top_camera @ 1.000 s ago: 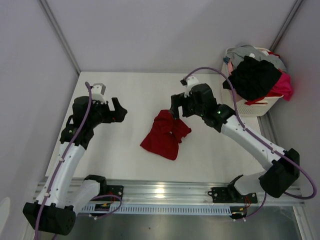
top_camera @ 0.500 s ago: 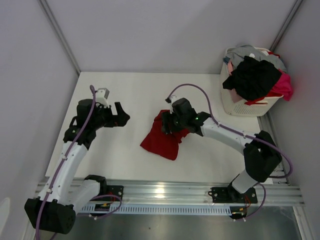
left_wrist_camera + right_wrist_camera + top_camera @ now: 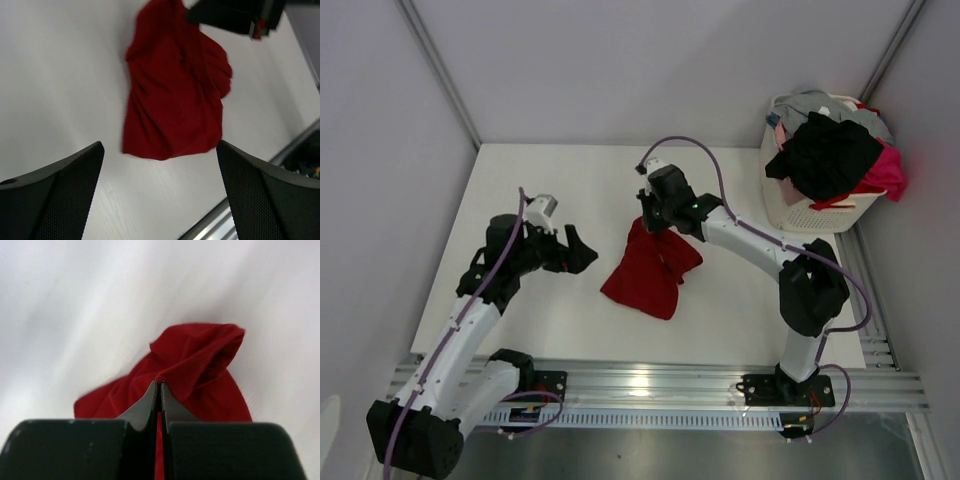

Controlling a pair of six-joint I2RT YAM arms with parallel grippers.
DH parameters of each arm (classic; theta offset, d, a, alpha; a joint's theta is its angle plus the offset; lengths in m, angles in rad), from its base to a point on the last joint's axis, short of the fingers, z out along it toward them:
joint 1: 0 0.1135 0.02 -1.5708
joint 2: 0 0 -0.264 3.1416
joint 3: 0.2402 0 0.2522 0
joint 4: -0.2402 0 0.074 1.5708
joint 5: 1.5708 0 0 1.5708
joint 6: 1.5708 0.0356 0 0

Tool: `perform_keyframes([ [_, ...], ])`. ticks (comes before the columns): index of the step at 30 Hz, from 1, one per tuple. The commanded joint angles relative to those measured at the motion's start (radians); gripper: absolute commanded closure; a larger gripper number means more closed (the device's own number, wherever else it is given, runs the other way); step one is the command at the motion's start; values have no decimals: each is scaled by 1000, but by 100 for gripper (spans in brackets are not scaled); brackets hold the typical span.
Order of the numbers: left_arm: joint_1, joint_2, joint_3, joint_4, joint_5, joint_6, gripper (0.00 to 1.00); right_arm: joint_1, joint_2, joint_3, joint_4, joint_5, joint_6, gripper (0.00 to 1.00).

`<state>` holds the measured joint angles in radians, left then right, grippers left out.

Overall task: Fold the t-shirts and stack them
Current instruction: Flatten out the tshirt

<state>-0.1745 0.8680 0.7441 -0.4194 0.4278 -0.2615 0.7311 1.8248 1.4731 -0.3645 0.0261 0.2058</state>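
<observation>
Your right gripper point(image 3: 159, 385) is pinched shut on the far edge of the red t-shirt point(image 3: 650, 272), crumpled mid-table point(image 3: 550, 180). The bite looks thin, so it may slip when lifted. Your left gripper point(image 3: 582, 255) hangs agape beside it.

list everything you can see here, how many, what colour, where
red t-shirt: 1, dark red, crumpled at the table's middle
black garment: 1, black, on top of the basket's heap
pink garment: 1, pink, hanging over the basket's right side
grey garment: 1, grey, at the heap's far side
basket: 1, white, at the table's far right corner
table: 1, white, in front of the arms
rail: 1, silver, along the near edge
left end effector: 1, black, open, over the table left of the red t-shirt
right end effector: 1, black, shut on the red t-shirt's far edge
</observation>
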Motion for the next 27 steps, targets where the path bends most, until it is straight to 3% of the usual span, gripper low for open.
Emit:
perform_keyframes([
  [1,-150,0,-23,142,56,-1,2,-10,-88,87,74,-14,-43,100],
  [6,-399,121,-22,220,-219,-85,3,-42,-6,193,55,-92,-28,100],
  [10,-496,192,-45,358,-348,-227,3,-39,-10,161,90,-106,1,100],
  [16,-652,377,20,478,-499,-234,2,-45,-19,138,104,-60,4,100],
  [21,-750,595,207,337,-668,-326,3,-50,2,139,99,-48,3,100],
  [24,-793,669,235,346,-773,-355,3,-56,8,141,99,-45,1,100],
  [27,-800,741,274,360,-825,-399,11,-65,14,148,90,-45,-2,100],
])
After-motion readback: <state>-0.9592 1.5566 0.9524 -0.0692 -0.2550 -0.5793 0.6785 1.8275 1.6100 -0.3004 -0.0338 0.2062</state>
